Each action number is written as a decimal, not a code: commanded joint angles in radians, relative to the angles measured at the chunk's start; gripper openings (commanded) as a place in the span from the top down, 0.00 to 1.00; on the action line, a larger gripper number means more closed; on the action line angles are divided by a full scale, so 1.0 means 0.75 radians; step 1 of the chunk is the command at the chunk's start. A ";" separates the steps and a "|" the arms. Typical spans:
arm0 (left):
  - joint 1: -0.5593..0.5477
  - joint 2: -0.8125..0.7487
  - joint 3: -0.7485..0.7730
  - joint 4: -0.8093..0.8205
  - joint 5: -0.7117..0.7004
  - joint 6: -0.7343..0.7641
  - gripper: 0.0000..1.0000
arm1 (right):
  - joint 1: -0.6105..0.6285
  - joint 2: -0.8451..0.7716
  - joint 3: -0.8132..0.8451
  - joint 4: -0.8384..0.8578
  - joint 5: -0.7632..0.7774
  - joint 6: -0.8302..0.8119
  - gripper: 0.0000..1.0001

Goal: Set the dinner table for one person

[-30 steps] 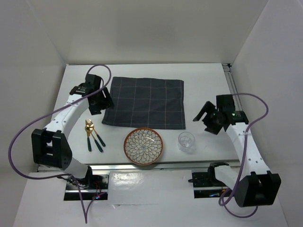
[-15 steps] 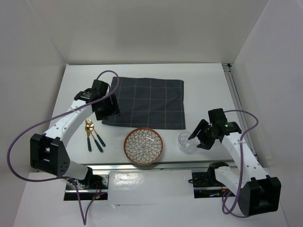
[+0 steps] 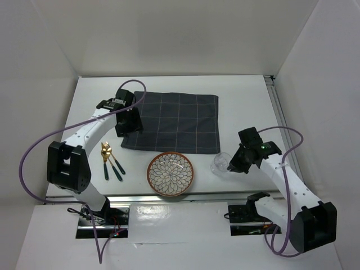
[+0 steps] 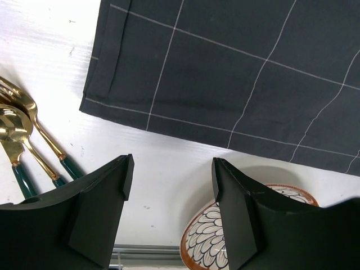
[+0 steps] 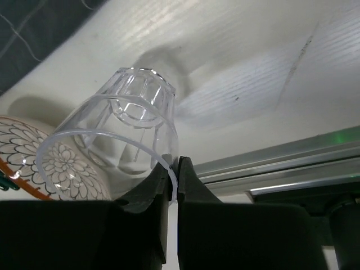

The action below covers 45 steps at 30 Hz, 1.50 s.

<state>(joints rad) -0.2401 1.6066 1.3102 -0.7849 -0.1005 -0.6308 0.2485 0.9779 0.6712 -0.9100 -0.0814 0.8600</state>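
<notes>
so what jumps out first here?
The right claw is shut on the rim of a clear glass, at the near right of the table. Next comes the flower-patterned plate at the near edge, with the dark checked cloth just behind it mid-table.

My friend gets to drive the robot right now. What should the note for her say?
Left tool: open, holding nothing, above the near left corner of the cloth.
Right tool: shut on the rim of the glass, near the front edge of the table.
Plate: on the table just in front of the cloth, not on it.
Cutlery: lying together, left of the plate.
Done: cloth spread flat.
Left, probably: set the glass in its place, then arrange plate and cutlery.
</notes>
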 commanded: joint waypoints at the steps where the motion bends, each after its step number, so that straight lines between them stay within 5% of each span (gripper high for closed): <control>1: 0.011 -0.001 0.039 -0.021 -0.009 0.011 0.26 | 0.045 0.009 0.227 -0.079 0.194 0.035 1.00; 6: 0.011 -0.064 0.010 -0.021 0.038 0.023 0.24 | 0.076 0.205 0.616 -0.053 0.272 -0.128 1.00; 14: -0.001 -0.236 -0.168 -0.033 0.109 0.023 0.20 | 0.063 1.076 1.399 0.115 0.319 -0.380 1.00; 20: -0.060 -0.369 -0.335 -0.007 0.207 -0.028 0.13 | 0.008 1.636 2.135 0.009 0.278 -0.425 1.00; 25: -0.132 -0.473 -0.517 0.054 0.304 -0.041 0.05 | -0.023 1.797 2.228 0.033 0.233 -0.411 1.00; 42: -0.367 -0.455 -0.728 0.248 0.330 -0.130 0.07 | -0.090 1.872 2.142 0.037 0.231 -0.423 1.00; 45: -0.379 -0.455 -0.765 0.288 0.347 -0.143 0.07 | -0.090 1.887 2.157 0.025 0.215 -0.435 0.87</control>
<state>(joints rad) -0.5152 1.2621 0.7567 -0.6197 0.1364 -0.7155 0.1852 2.3772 2.2704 -0.8852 0.0902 0.5472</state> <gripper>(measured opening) 0.930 0.144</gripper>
